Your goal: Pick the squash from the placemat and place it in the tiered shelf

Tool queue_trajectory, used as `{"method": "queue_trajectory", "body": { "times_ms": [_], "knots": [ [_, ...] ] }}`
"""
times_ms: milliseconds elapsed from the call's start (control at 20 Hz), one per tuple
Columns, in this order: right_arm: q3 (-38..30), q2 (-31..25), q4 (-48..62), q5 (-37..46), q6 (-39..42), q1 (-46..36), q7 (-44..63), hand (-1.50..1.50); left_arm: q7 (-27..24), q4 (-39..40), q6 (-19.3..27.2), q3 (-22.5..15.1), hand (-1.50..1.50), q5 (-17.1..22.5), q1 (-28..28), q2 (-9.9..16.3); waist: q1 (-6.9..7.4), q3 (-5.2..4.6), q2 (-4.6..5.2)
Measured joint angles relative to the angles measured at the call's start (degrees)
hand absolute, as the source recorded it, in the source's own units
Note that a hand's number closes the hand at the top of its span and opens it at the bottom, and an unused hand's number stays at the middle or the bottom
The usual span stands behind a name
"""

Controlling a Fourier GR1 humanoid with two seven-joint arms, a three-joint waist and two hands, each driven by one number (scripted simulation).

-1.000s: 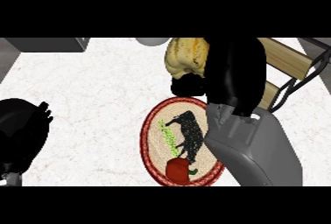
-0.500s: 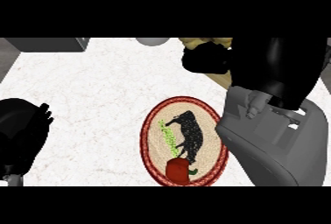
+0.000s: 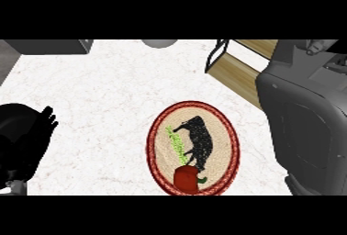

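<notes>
Left robot hand (image 3: 27, 133) at left edge over bench (image 3: 102, 101), fingers straight, apart, holding nothing. Right forearm (image 3: 305, 119) fills right side; we cannot see right robot hand, so cannot tell its state. Squash not visible to us. Placemat (image 3: 224, 137) at centre. Tiered shelf (image 3: 234, 69) at upper right, partly behind forearm.

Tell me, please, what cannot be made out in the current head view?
- Squash: not visible; the right forearm may cover it.
- Right hand: hidden beyond that forearm and the top edge, so its fingers cannot be judged.
- Tiered shelf: partly covered by the forearm, so its contents are unknown.
- Left hand: cut off by the left edge.
</notes>
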Motion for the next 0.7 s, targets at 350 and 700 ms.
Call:
{"method": "queue_trajectory", "body": {
  "times_ms": [350,700],
  "knots": [
    [-5.7,-3.1,5.5,2.9,3.5,-3.2,-3.0,1.50,1.0,-0.7,-0.6,0.2,0.00,-0.3,-0.3,0.2,0.34,0.03,0.15],
    [-9.7,-6.4,11.0,4.9,4.3,-2.3,-6.2,1.50,1.9,-1.7,0.1,-0.1,0.00,-1.5,-0.7,-1.1,0.59,0.07,0.35]
  ]
}}
